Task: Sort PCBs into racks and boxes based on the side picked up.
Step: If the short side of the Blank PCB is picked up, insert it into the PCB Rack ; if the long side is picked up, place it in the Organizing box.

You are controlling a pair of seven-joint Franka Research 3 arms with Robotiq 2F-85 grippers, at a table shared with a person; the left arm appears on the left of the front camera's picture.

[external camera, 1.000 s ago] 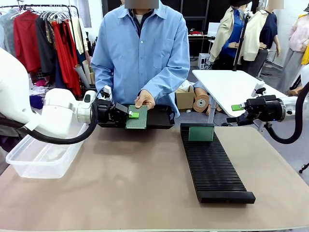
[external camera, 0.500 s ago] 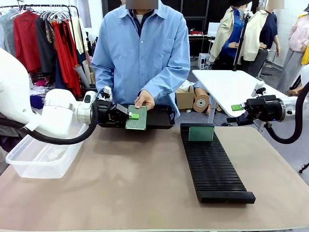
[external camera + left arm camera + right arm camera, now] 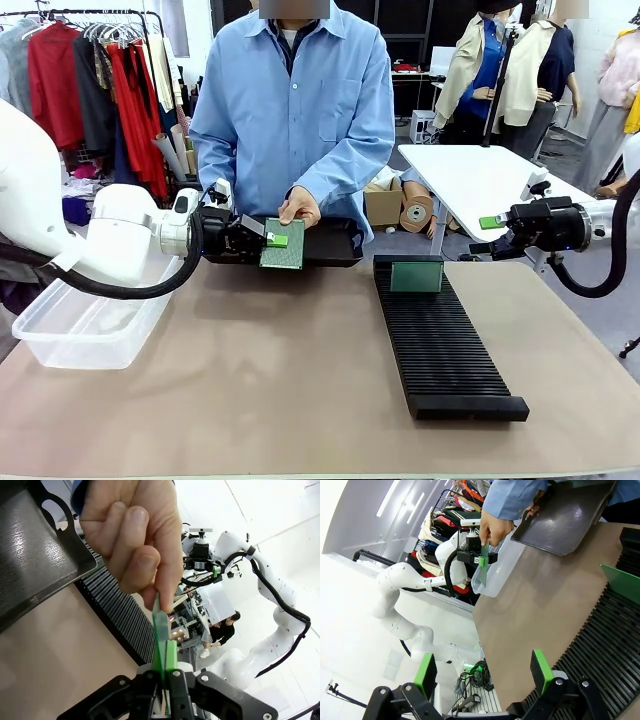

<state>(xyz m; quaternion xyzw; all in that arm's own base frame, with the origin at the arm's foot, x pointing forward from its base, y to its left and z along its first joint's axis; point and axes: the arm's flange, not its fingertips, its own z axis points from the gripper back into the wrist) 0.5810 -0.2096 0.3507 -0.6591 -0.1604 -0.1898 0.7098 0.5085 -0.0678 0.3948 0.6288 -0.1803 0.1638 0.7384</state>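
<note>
Right now my left gripper (image 3: 272,240) is clamped on the left edge of a PCB (image 3: 283,245), which stands on edge above the black handled tray (image 3: 340,243) at the far side of the table (image 3: 250,390). The person's hand (image 3: 299,208) pinches the board's top edge, so we both hold it. In my left wrist view the board (image 3: 161,625) runs edge-on between my pads, with the person's fingers (image 3: 145,565) on its far end.

To do this handover well, I judge I should keep my grip firm and hold steady until those fingers let go, then draw the board back in a straight line, without twisting a thin card against someone else's pinch. Only then should I read which face is toward me and choose between the clear box (image 3: 85,325) just below my forearm and the slotted rack (image 3: 440,340) on my right side of the table. One PCB (image 3: 416,274) already stands upright in the rack's far slots.

My left arm reaches in level from the left, wrist horizontal, fingers pointing toward the middle of the table. My right gripper (image 3: 492,230) hangs to the right of the rack, well apart from the board, its jaws spread wide and holding nothing.
</note>
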